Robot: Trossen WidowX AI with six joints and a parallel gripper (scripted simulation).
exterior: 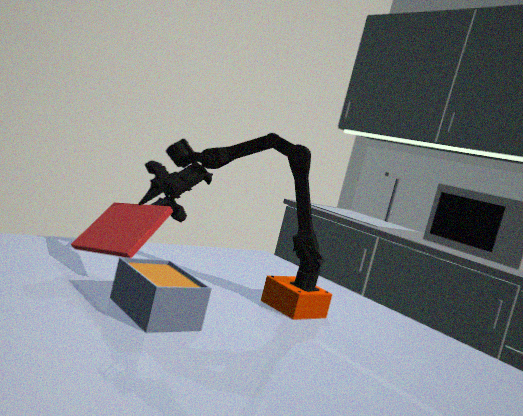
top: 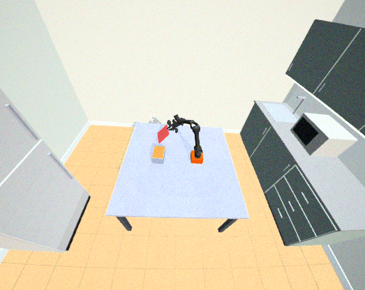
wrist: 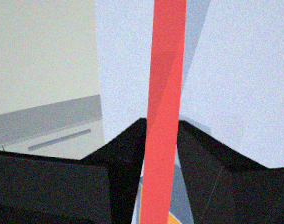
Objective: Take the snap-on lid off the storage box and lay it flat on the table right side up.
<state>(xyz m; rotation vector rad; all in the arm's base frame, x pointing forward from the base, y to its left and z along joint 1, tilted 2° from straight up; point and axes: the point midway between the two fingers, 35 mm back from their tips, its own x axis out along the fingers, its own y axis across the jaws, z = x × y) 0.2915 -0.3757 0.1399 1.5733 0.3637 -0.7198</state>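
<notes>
The red lid (top: 163,134) (exterior: 121,230) (wrist: 165,75) is off the box and in the air, steeply tilted, with a smooth broad face toward the exterior camera. My gripper (top: 168,127) (exterior: 148,203) (wrist: 161,125) is shut on the lid at its upper edge; in the wrist view the lid runs edge-on between the fingers. The grey storage box (top: 158,161) (exterior: 176,310) stands upright and open on the table, with an orange surface (top: 158,152) (exterior: 166,276) (wrist: 172,219) inside. The lid hangs behind the box, clear of the table in the exterior view.
The table (top: 177,192) (exterior: 294,375) carries the box and the arm's orange base (top: 197,157) (exterior: 309,305), which stands to the right of the box. The table's back edge is near the lid in the top view. A counter with a microwave (top: 320,134) (exterior: 466,225) stands off to the right.
</notes>
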